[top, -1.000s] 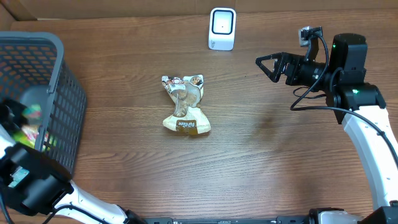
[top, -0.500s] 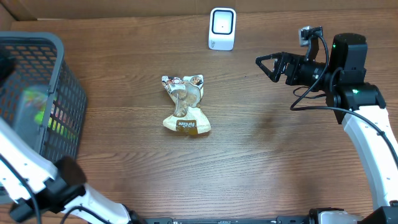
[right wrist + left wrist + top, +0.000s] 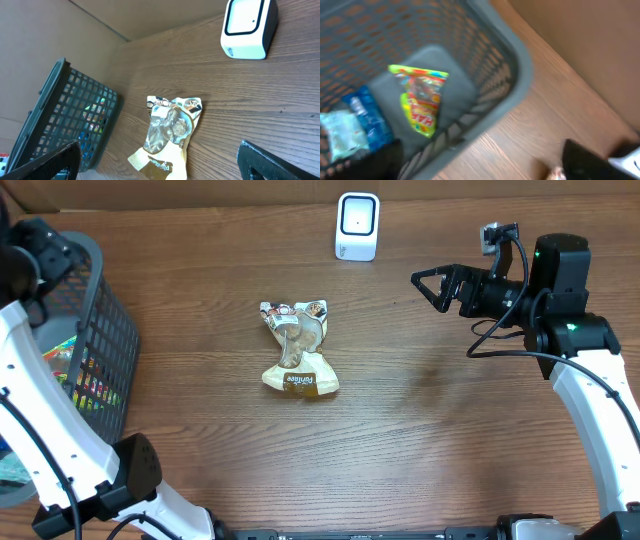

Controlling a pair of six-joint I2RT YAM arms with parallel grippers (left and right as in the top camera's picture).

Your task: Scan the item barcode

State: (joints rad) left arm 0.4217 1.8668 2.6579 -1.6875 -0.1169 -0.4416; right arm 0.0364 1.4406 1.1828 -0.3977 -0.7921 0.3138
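**Right gripper** (image 3: 428, 288): We see two black, wedge-shaped fingers spread wide, with nothing between them. They hang over the table's far right, pointing toward the centre. A black cable loops from the arm behind them.

**Left gripper** (image 3: 477, 152): In the left wrist view, its dark fingers sit at the lower corners of the frame. They stand far apart and hold nothing. The view is blurred, so we cannot make out their edges.

**Snack pouch** (image 3: 297, 348): This is the item to be scanned. It lies flat near the middle of the table, well apart from both grippers. It is a crumpled, glossy film bag, pinched at the waist. A clear window shows round brown pieces, and a tan printed band crosses its near end.

**Scanner** (image 3: 357, 225): A small white block with rounded corners and a dark-framed face stands at the far edge, beyond the pouch.

**Basket** (image 3: 95, 260): A grey plastic basket with open lattice walls and a thick smooth rim stands at the left. The left gripper is above it. Inside we see a yellow, red and green candy bag (image 3: 420, 100), a blue packet (image 3: 367, 117) and a pale packet (image 3: 340, 135).

**Table** (image 3: 420, 430): The surface is brown with a fine wood grain.
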